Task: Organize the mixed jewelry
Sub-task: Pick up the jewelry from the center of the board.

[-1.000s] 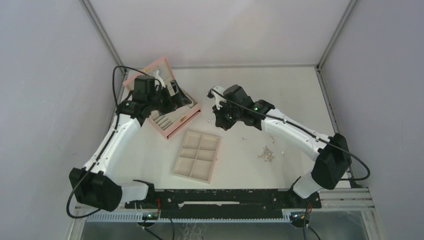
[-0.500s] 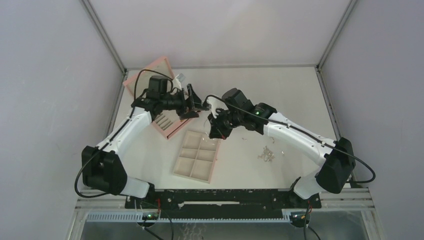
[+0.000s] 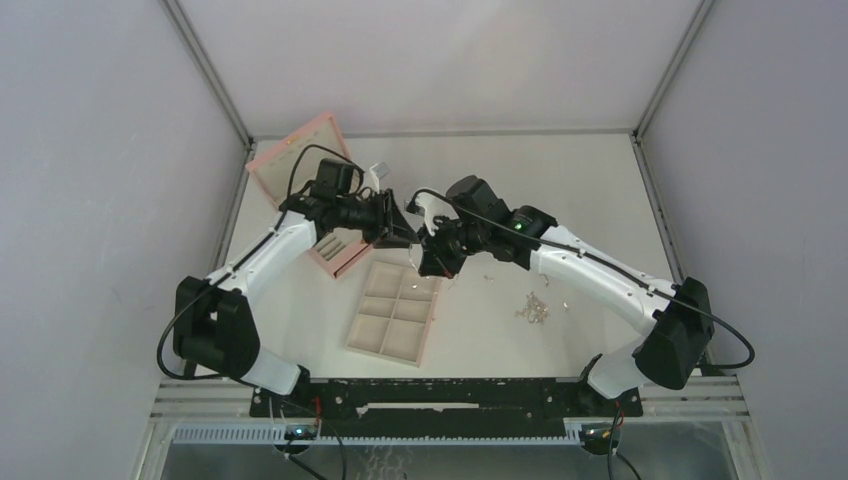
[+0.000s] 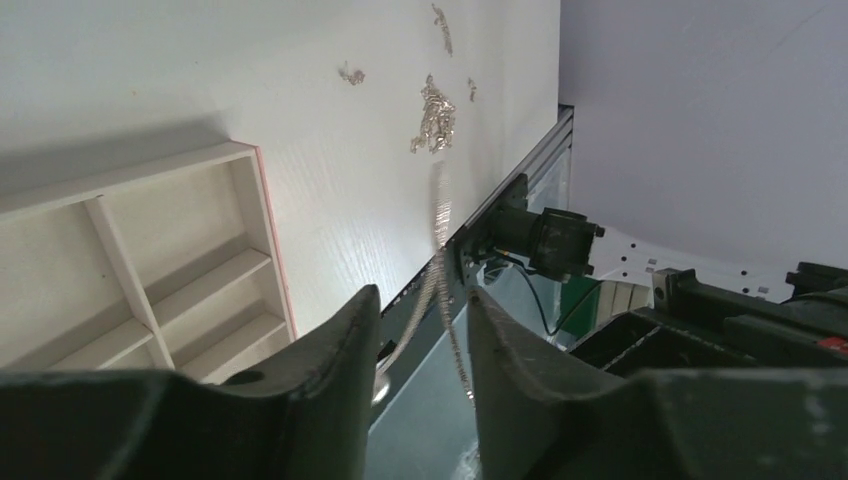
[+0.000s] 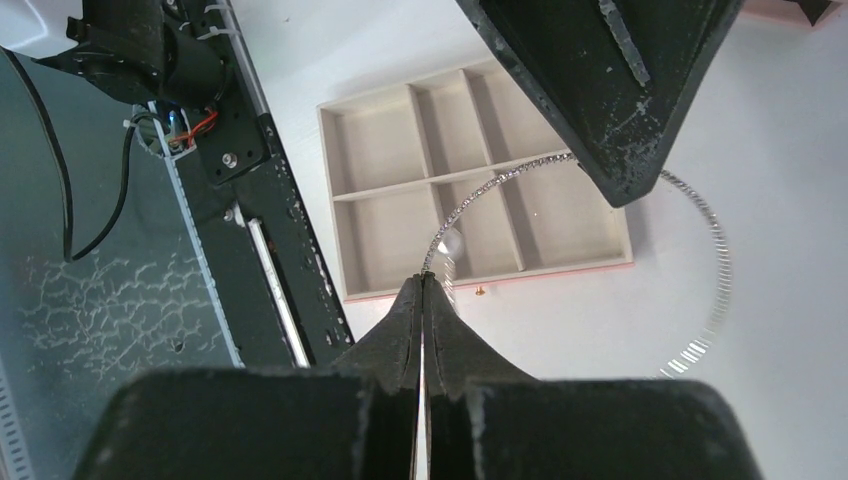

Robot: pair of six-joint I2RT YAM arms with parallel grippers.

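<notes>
Necklace [image 5: 500,178] hangs pinched in the closed right jaws, looping between the parted left jaws.

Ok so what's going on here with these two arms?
The right gripper is shut on a thin chain necklace, holding its loop up near the beige tray. The left gripper is open, with the chain hanging between its fingers. Other silver pieces lie in a pile on the table.
</notes>
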